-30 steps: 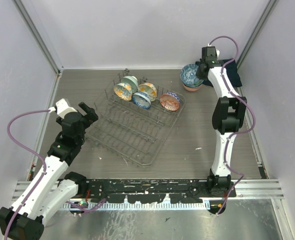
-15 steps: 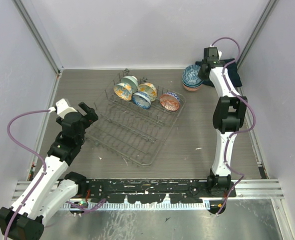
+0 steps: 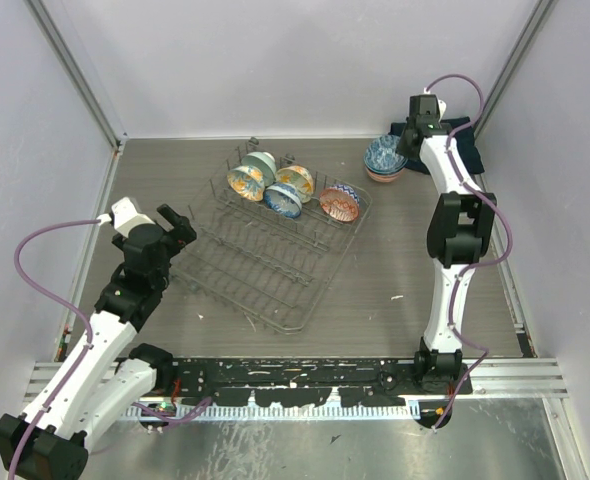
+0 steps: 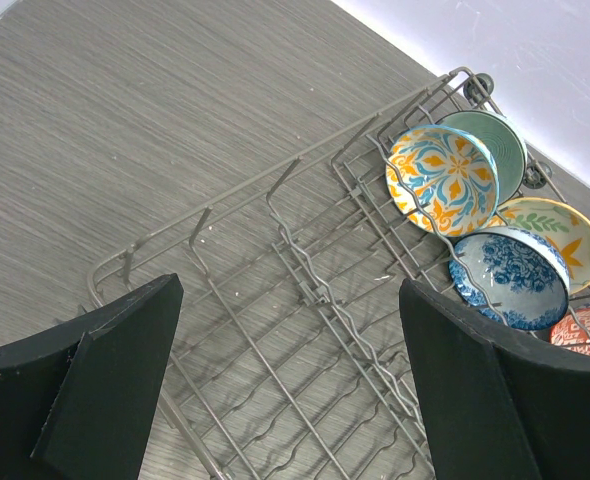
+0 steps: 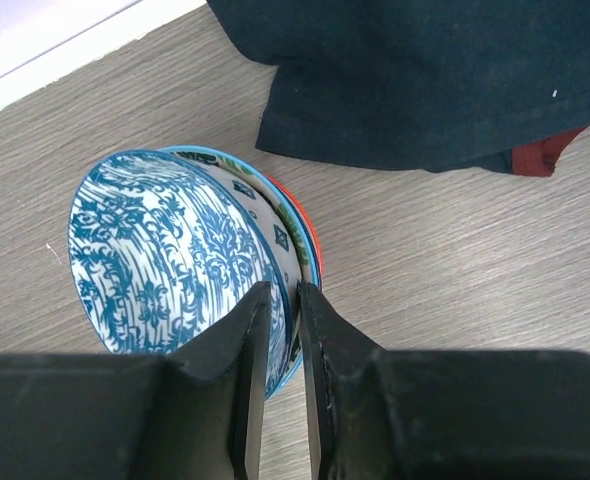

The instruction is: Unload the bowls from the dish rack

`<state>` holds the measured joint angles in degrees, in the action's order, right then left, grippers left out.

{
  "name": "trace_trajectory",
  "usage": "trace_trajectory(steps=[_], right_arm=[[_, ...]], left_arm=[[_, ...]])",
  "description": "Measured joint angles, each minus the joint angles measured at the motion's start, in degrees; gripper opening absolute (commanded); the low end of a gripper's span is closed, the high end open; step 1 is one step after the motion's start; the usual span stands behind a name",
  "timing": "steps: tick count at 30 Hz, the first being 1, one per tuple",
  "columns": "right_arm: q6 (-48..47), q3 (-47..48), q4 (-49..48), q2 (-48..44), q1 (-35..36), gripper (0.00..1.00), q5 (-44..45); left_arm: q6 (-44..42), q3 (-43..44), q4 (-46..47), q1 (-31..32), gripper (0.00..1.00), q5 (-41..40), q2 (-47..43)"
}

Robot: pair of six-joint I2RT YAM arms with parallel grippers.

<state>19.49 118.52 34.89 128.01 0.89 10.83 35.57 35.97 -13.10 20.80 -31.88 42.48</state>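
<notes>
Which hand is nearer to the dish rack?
Left. The left hand hovers open at the left edge of the rack; the right hand is past its far right corner, opening around the rim of a blue bowl.

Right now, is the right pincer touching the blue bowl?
Touching. The right wrist view shows the right pincer opening around the rim of the blue bowl, one finger on each side.

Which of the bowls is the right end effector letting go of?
The blue-and-white bowl, topmost in the stack beside the dark cloth; the right end effector is letting go of its rim.
</notes>
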Motion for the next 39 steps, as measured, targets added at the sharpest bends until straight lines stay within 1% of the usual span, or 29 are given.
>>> trace_trajectory(steps=[3,6,9,15,20,23,26,30,31,34,37,39], right_arm=[[0.2,-2.2,-0.9,-1.0,0.0,0.29,-0.3],[0.4,-4.1,-1.3,-2.7,0.0,0.35,-0.5],[0.6,-8.9,-3.1,-6.9,0.0,0.39,-0.7],[0.7,-13.6,-5.4,-15.3,0.1,0.43,-0.7],[-2.7,-17.2,-8.0,-22.2,2.7,0.43,0.4],[-7.5,-22.0,-11.5,-27.3,9.8,0.43,2.3],[-13.1,-27.2,-16.5,-30.9,20.5,0.43,4.3],[-19.5,-32.1,-21.7,-31.6,33.7,0.43,7.3],[-20.7,-32.7,-22.0,-31.3,36.0,0.43,8.1],[-24.4,-32.9,-23.3,-29.3,41.5,0.44,12.0],[-28.0,-32.4,-24.4,-26.1,44.7,0.49,16.1],[-30.2,-31.3,-24.6,-23.4,46.3,0.51,18.8]], left_arm=[[0.0,0.0,0.0,0.0,0.98,0.0,0.0],[0.0,0.0,0.0,0.0,0.98,0.0,0.0],[0.0,0.0,0.0,0.0,0.98,0.0,0.0],[0.0,0.0,0.0,0.0,0.98,0.0,0.0],[0.0,0.0,0.0,0.0,0.98,0.0,0.0],[0.0,0.0,0.0,0.0,0.98,0.0,0.0],[0.0,0.0,0.0,0.0,0.98,0.0,0.0],[-0.2,0.0,0.0,0.0,0.98,0.0,0.0],[-0.3,0.0,0.0,0.0,0.98,0.0,0.0],[-0.4,0.0,0.0,0.0,0.98,0.0,0.0],[-0.4,0.0,0.0,0.0,0.98,0.0,-0.3],[-0.4,0.0,0.0,0.0,0.98,0.0,-0.6]])
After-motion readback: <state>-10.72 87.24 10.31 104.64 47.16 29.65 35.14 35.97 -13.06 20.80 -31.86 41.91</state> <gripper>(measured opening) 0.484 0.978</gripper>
